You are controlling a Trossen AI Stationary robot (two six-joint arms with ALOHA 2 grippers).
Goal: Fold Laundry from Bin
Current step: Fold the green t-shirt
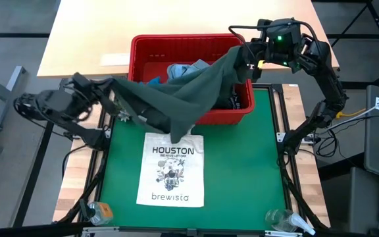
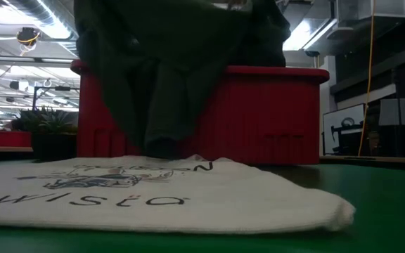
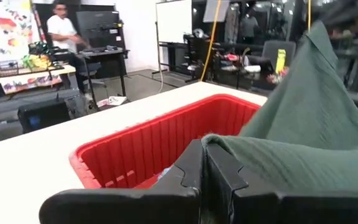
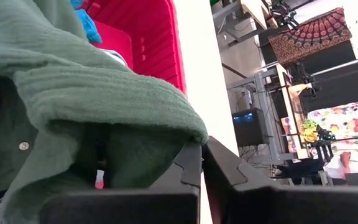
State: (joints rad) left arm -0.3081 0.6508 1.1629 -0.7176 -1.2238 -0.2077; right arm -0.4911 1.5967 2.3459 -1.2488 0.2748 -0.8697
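Note:
A dark green garment (image 1: pixel 183 92) is stretched over the near rim of the red bin (image 1: pixel 143 52) between my two grippers. My left gripper (image 1: pixel 118 97) is shut on it left of the bin, and my right gripper (image 1: pixel 245 56) is shut on it over the bin's right end. A fold of the garment (image 2: pixel 162 137) hangs down in front of the bin and reaches the white tote bag (image 1: pixel 172 170). More laundry, light blue (image 1: pixel 184 68) and bright blue (image 1: pixel 155 80), lies inside the bin. My left gripper pinches a folded edge of the green garment (image 3: pixel 232 148) between its two shut fingers, which point level toward the bin. The cloth leaves the fingers sideways and rises across the bin to the other arm, lifted off the table here. My right gripper pinches a thick ribbed edge of the green garment (image 4: pixel 178 132) between its shut fingers, slanting down from the table's far right. The cloth bunches over the fingers in several layers and hangs below them over the bin (image 4: pixel 157 37).
The tote bag (image 2: pixel 153 193) lies flat on the green mat (image 1: pixel 242 171), just in front of the bin (image 2: pixel 273 112). Two clear bottles (image 1: pixel 101 212) (image 1: pixel 281 219) lie at the near edge. A person (image 3: pixel 61 28) sits far off in the room behind the table.

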